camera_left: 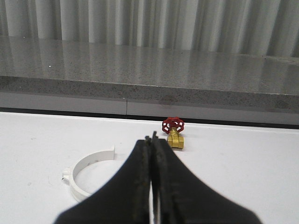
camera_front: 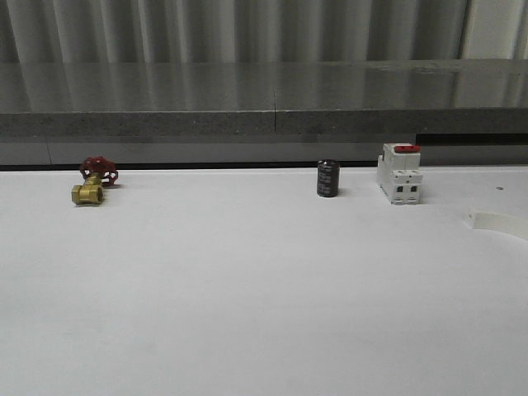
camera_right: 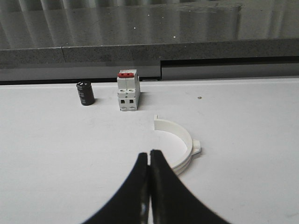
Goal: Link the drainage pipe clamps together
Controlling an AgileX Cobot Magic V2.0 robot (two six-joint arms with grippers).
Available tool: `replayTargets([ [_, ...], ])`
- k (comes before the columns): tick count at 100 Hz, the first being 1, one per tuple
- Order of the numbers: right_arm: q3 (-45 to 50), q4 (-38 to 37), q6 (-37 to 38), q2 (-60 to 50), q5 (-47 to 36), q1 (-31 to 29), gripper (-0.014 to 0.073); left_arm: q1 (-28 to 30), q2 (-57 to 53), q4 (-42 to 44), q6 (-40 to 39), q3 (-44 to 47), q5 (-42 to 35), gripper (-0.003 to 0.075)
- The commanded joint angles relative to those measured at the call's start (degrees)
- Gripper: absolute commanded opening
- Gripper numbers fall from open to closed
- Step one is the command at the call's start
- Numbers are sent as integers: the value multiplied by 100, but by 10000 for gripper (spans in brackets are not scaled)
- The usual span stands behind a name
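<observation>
Clamp halves lay well apart on the white bench point(camera_front: 247, 289), each nearer one arm, which suggested that each arm was meant to fetch its own half before the two were brought together. In the left wrist view, the left clamp half point(camera_left: 88, 170) sat at lower left of the frame, its arc open toward the centre, a small tab on its outer curve; the left gripper point(camera_left: 153, 140) had its jaws pressed together with nothing between them, and the half lay just beside and left of the tips, not touching them. A brass valve with a red handwheel point(camera_left: 174, 134) stood beyond the tips, near the centre of that frame. In the right wrist view, the right clamp half point(camera_right: 180, 142) lay at centre right, flat end flange toward the upper part of the frame and tab on its right side; the right gripper point(camera_right: 149, 154) was likewise closed on nothing, its tips just left of the half's lower end. A white breaker switch with a red top point(camera_right: 128, 91) and a black capacitor point(camera_right: 85, 93) stood farther back, clear of the work. In the front view a sliver of the right half point(camera_front: 499, 221) showed at the right edge. Neither half had been picked up yet; the jaws would need to open first.
</observation>
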Motion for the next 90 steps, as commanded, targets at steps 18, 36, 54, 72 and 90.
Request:
replayTargets([
  [18,-85,-3,-20,-113,-481,18,-69,6,-184,-5,-6,205,-460,-20],
  [36,-85,-3,-20,-113,-481,18,-69,6,-184,-5,-6,205,-460,-20],
  [54,-85,-3,-20,-113,-481,18,-69,6,-174,-36,-6,64,-396,-20],
  [72,-85,-3,-20,-113,-481,18,-69,6,59,-149,-6,-522,-62,-20],
  [90,-85,-3,-20,-113,-481,18,-69,6,809,-149,-6,-1471,943,-20],
])
